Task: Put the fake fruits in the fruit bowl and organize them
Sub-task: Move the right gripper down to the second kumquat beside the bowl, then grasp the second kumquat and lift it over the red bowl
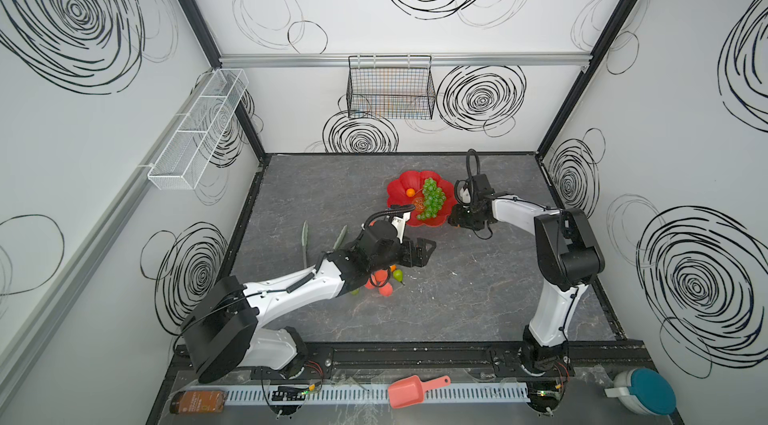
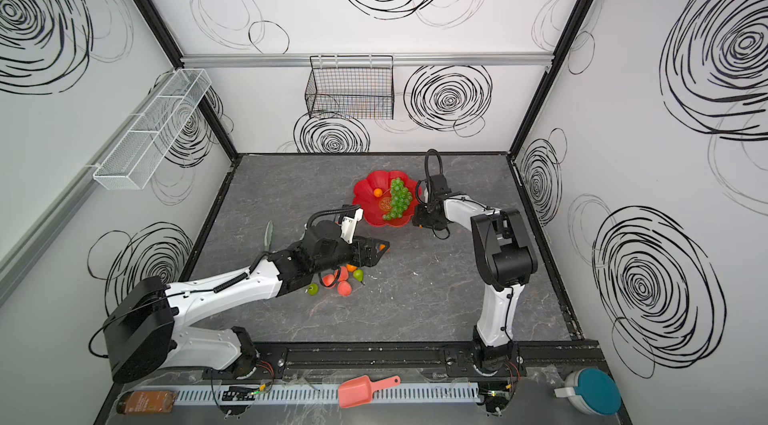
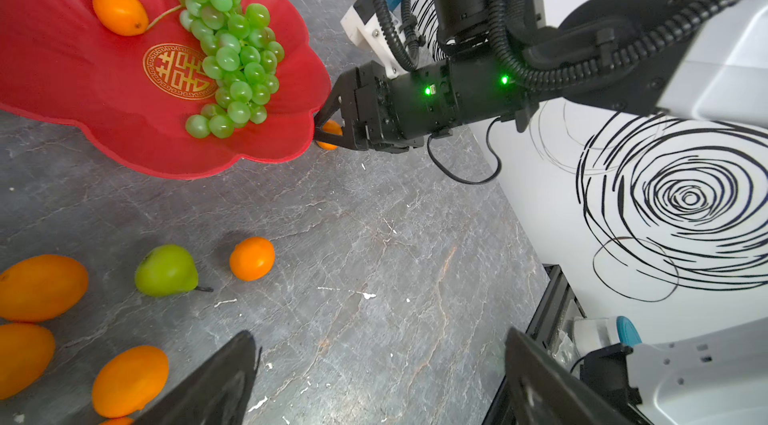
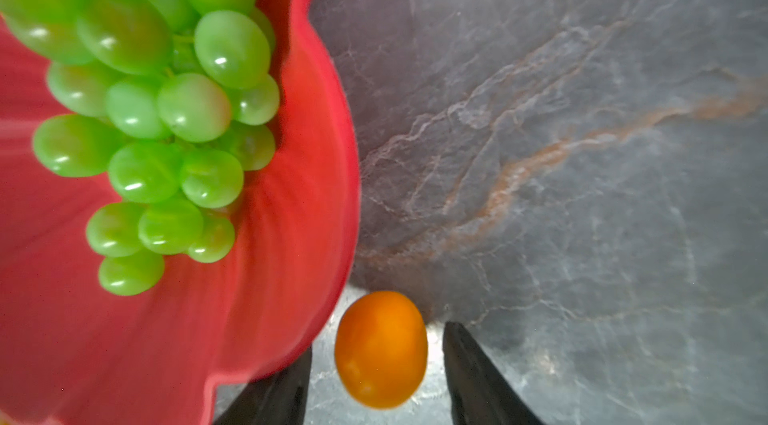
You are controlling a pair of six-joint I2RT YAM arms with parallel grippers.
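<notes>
The red flower-shaped fruit bowl (image 1: 399,190) (image 2: 365,194) (image 3: 62,70) (image 4: 291,236) holds the green grapes (image 1: 432,198) (image 2: 398,198) (image 3: 232,53) (image 4: 166,119) and a small orange fruit (image 1: 410,192) (image 3: 119,11). My right gripper (image 1: 454,219) (image 3: 319,129) (image 4: 380,340) is open at the bowl's right rim. Another small orange (image 4: 380,350) (image 3: 330,134) lies on the table between its fingers, with a gap on each side. My left gripper (image 1: 426,252) (image 2: 380,248) (image 3: 380,333) hangs open and empty. Under its arm lie peaches (image 1: 386,289) (image 2: 344,288), a pear (image 1: 398,275) (image 3: 166,271) and an orange (image 3: 252,259).
Two green leaf-like strips (image 1: 304,236) lie behind the left arm. A black wire basket (image 1: 390,90) hangs on the back wall, a white mesh shelf (image 1: 195,132) on the left wall. On the front ledge are a salmon scoop (image 1: 409,390), a bottle (image 1: 197,401) and a teal-lidded container (image 1: 642,391).
</notes>
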